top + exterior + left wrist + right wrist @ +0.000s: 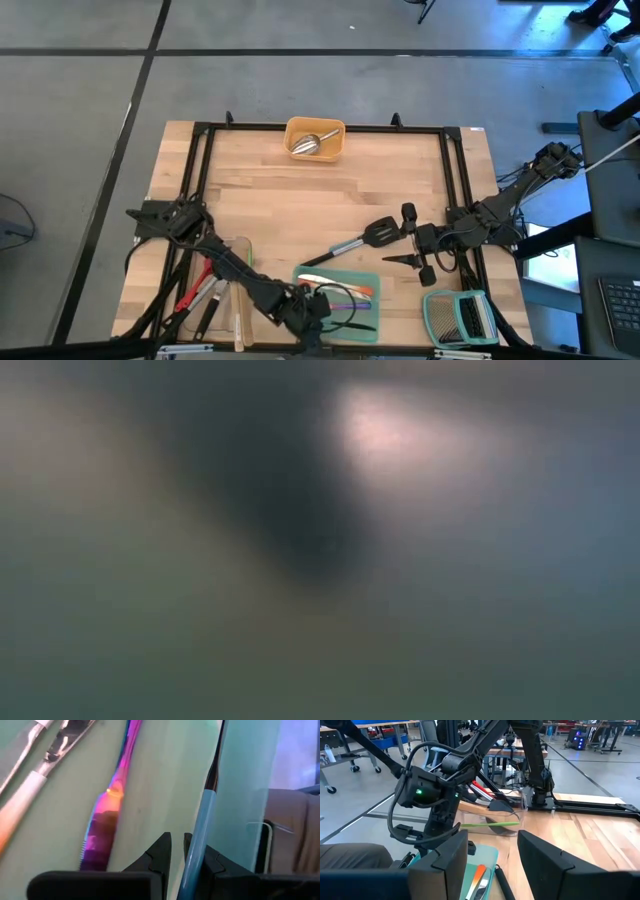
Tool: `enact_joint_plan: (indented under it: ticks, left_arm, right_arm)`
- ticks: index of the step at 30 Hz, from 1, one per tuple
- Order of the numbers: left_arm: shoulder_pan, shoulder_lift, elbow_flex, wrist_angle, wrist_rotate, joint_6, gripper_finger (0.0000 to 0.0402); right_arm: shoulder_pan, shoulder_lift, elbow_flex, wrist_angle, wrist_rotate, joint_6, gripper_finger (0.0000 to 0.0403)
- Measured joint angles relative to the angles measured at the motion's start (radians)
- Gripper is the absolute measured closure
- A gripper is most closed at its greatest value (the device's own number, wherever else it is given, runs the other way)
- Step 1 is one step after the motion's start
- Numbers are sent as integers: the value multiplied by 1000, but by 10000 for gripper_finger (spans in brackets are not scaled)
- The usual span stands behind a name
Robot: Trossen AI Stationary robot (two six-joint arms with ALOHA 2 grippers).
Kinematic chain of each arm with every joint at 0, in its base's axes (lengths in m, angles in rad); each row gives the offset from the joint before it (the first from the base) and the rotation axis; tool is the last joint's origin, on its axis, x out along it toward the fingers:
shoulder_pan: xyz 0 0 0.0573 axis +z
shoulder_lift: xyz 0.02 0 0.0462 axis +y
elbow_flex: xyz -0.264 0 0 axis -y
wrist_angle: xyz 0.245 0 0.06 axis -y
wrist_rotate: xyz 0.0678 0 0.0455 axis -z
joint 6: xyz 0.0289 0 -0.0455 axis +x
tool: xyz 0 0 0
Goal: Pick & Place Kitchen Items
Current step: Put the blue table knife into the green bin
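My left gripper (177, 845) is low over the teal tray (365, 280) at the table's near edge, shut on a light-blue-handled tool (202, 820) with a dark shaft. An iridescent knife (107, 815) and a white-and-orange-handled tool (20, 805) lie flat on the tray's floor beside it. A black spatula (365, 240) lies on the table right of centre. My right gripper (405, 240) hangs open above the table, next to the spatula's head, touching nothing. The low view is a blur. My left gripper pinches the tool's light-blue handle (192, 865) between its two fingers (160, 855), slanting down from above into the tray. The handle and dark shaft run on ahead of the fingers beside the tray's wall (240, 795). Whether the tool is lifted off the tray's floor does not show.
A yellow tray (340, 150) holding a steel scoop (308, 144) stands at the far middle. A clear tray (240, 250) with red and black tools sits at the near left. A green-framed slatted rack (458, 318) sits at the near right. Bare wood lies between them.
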Motion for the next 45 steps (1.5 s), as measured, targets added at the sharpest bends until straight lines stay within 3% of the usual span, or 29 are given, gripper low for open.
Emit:
enact_joint_plan:
  ticks: [12,26,32,45]
  left_arm:
    - [12,48,-1,-29,47,102,360]
    - [16,82,4,-19,93,113,359]
    - [16,83,4,-18,96,105,328]
    - [12,43,-5,-45,78,151,362]
  right_arm:
    - [0,0,0,-1,0,0,226]
    - [0,0,0,-2,1,-6,226]
    - [0,0,0,-1,2,-6,226]
    - [0,0,0,-2,4,-6,226]
